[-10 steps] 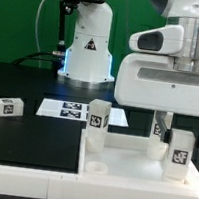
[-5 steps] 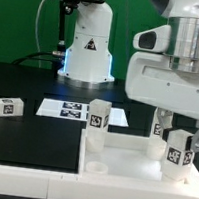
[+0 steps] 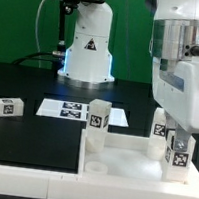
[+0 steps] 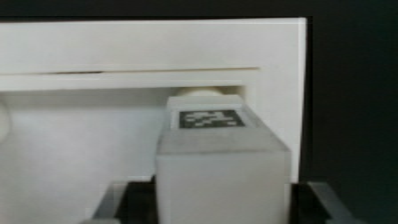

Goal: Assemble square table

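Observation:
The white square table top [image 3: 119, 166] lies at the front of the exterior view, rim up. One tagged white leg [image 3: 97, 123] stands upright at its far left corner and another [image 3: 161, 123] at the far right. My gripper [image 3: 181, 136] is shut on a third leg [image 3: 179, 154], held upright at the top's near right corner. In the wrist view that leg [image 4: 222, 140] fills the gap between the dark fingers [image 4: 139, 200] of the gripper [image 4: 228, 205], over the table top [image 4: 89, 100]. A fourth leg [image 3: 4, 106] lies on the black table at the left.
The marker board [image 3: 68, 109] lies flat behind the table top. The white robot base [image 3: 89, 46] with its triangle sticker stands at the back. The black table surface [image 3: 33, 135] stretches to the left, and my arm fills the upper right.
My hand has turned about its vertical axis while staying over the near right corner. The leg in it has turned with it and sits in about the same place.

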Robot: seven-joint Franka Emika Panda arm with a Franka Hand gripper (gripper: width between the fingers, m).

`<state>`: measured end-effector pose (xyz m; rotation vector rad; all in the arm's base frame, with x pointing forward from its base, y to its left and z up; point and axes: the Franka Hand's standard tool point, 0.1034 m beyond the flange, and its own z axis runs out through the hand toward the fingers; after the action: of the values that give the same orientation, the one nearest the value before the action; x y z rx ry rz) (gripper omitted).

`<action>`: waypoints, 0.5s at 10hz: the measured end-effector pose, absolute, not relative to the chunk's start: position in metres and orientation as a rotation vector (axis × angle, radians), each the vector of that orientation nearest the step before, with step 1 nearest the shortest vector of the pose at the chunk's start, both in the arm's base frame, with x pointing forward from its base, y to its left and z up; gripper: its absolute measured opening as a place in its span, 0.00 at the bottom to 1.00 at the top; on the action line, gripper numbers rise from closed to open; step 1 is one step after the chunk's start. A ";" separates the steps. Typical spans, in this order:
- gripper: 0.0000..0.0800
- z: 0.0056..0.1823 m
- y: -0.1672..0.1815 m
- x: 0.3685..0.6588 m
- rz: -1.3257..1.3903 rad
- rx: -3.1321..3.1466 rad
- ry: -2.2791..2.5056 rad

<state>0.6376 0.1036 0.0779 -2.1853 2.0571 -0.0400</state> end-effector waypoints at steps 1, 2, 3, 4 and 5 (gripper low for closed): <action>0.58 0.079 0.107 0.637 -0.053 -2.386 1.867; 0.73 0.080 0.113 0.640 -0.089 -2.526 1.661; 0.73 0.078 0.113 0.641 -0.137 -2.694 1.347; 0.80 0.079 0.119 0.636 -0.111 -2.683 1.379; 0.81 0.079 0.119 0.637 -0.127 -2.757 1.240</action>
<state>0.6368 0.1186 0.0795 -2.7573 1.2401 -0.1273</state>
